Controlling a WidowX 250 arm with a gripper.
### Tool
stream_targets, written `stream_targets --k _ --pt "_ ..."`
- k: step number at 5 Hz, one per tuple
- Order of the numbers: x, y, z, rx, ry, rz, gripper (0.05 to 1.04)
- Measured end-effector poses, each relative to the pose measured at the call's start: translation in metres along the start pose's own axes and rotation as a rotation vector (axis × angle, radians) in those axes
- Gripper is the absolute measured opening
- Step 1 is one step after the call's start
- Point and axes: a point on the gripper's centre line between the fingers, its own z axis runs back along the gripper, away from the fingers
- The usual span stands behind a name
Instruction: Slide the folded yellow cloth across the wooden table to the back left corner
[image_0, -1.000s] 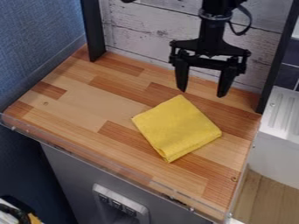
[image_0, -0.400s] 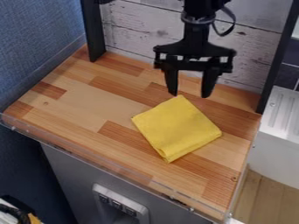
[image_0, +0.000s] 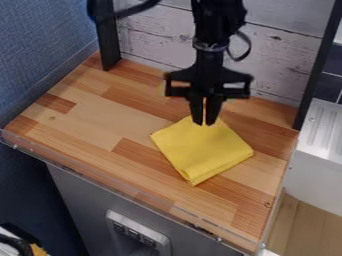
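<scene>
Moving down and toward the viewer's left since the earlier frame, the claw (image_0: 204, 123) is now nearing the far corner of the yellow cloth (image_0: 204, 152), and its two fingers are drawing in from wide apart to nearly together. The cloth is lying where it was, folded into a flat, roughly square pad on the wooden worktop (image_0: 93, 115), with its near corner pointing toward the front edge.

As far as the work is showing, either the approach to the cloth is still going on or the grasp is already being made; which of the two cannot be told. Any lifting, dragging or unfolding is still waiting to be done: the cloth's near part is resting flat, and its folds are staying in place.

The claw is hanging straight down over the cloth's far corner, leaving only a narrow gap between its fingers. It is covering that corner; whether it is clamping any of the fabric there yet, and if so how firmly or in how many layers, cannot be told. Beyond the cloth, the whitewashed plank wall (image_0: 153, 35) is standing behind the arm.
</scene>
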Motion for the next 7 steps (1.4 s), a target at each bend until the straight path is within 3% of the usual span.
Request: stream_targets --k 1,4,5,7 --pt "-0.005 0.004 -0.013 0.013 0.006 0.017 0.07" --pt "-0.018 0.004 -0.045 0.041 0.051 -0.002 0.063" --pt "-0.009 0.02 -0.048 0.033 0.072 -0.046 0.063" --pt "0.033 0.069 -0.05 -0.009 0.081 -0.187 0.063"
